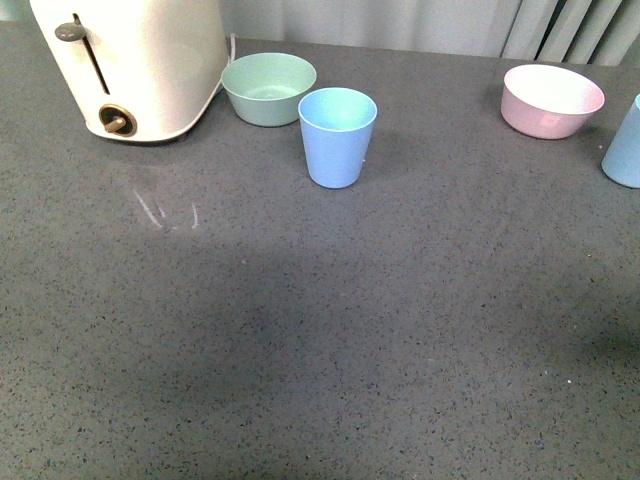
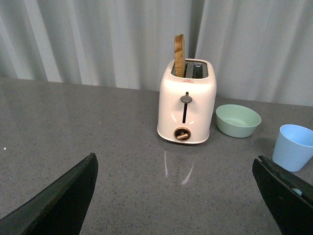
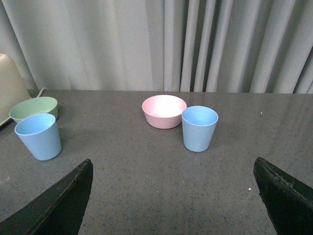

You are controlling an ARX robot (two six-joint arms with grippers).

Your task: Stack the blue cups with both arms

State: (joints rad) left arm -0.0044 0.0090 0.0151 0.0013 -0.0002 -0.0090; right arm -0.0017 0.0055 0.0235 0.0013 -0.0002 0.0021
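One blue cup (image 1: 337,136) stands upright on the grey table, just right of the mint green bowl (image 1: 268,88). The second blue cup (image 1: 624,146) stands at the right edge of the front view, cut off by the frame, near the pink bowl (image 1: 552,100). Neither arm shows in the front view. In the left wrist view my left gripper (image 2: 178,196) is open and empty, with the first cup (image 2: 293,147) beside its one finger. In the right wrist view my right gripper (image 3: 176,196) is open and empty, facing the second cup (image 3: 199,128); the first cup (image 3: 38,136) stands to the left.
A cream toaster (image 1: 130,65) stands at the back left, with a slice of bread (image 2: 179,55) sticking out of one slot. The mint bowl (image 2: 237,120) sits between the toaster and the first cup. Grey curtains hang behind the table.
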